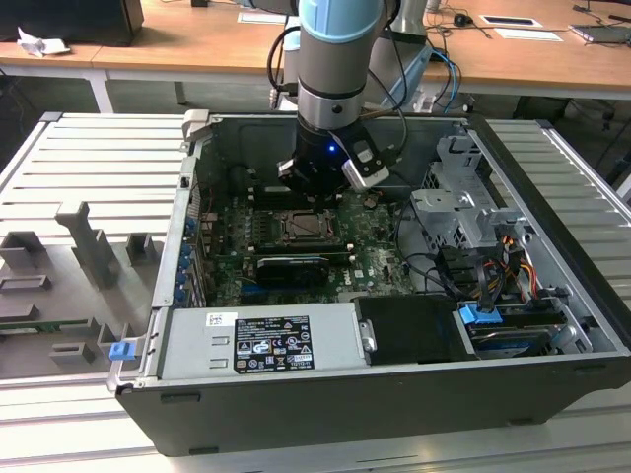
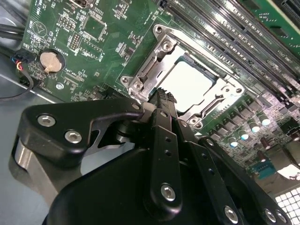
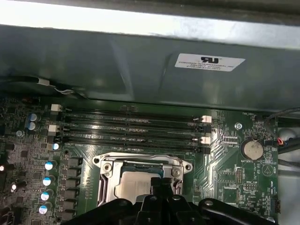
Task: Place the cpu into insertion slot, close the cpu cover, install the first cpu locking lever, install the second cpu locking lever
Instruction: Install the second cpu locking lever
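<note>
- Slatted metal table [image 1: 59, 158]: carries the whole setup; grey fixture blocks [image 1: 89, 246] sit on it at 9 o'clock of the PC in the exterior view.
- Open PC case [image 1: 345, 404]: lies on its side, interior facing up.
- Robot arm [image 1: 335, 49]: comes down into the case from 12 o'clock in the exterior view.
- Motherboard [image 1: 380, 261] [image 2: 93, 47] [image 3: 225, 173]: green, lies flat on the case floor.
- Power supply [image 1: 261, 340]: silver box at 6 o'clock of the socket in the exterior view.
- Drive cage [image 1: 458, 212]: grey metal, at 3 o'clock of the socket, with a cable bundle [image 1: 493, 266] just beside it.
- Memory slots [image 2: 225, 28] [image 3: 136, 129]: long black rows between the socket and the case wall.
- Gripper [image 1: 314, 187] [image 2: 164, 96] [image 3: 161, 183]: fingers together, nothing visible between them. The tip is right at the edge of the cover frame; contact can't be told.
- Insertion slot [image 1: 301, 229]: mid-board, directly under the gripper.
- Cpu cover [image 2: 154, 65] [image 3: 140, 164]: lies flat over the slot, frame around the chip.
- Cpu [image 2: 190, 84] [image 3: 131, 190]: seated in the slot, pale metal face showing through the cover's cut-out.
- Coin cell battery [image 2: 50, 61] [image 3: 251, 150]: on the board, apart from the socket.
</note>
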Robot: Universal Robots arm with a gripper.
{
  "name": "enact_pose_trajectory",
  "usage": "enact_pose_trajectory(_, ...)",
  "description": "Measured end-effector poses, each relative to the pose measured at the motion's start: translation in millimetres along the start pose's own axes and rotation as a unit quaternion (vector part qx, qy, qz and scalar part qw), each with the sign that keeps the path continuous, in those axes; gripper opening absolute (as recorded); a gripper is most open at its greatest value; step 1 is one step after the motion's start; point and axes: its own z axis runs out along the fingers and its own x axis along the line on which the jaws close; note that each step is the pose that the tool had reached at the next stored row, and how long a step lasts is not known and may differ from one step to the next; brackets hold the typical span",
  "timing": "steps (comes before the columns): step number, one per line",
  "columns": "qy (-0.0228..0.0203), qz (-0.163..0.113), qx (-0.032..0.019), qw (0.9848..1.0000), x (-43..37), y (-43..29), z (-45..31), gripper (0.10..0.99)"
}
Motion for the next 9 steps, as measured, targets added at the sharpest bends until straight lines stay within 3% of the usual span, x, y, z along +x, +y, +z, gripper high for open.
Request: enact_pose_trajectory(9, 0.0, 0.0, 0.0, 1.0, 0.4, -5.3, -0.7, 0.106)
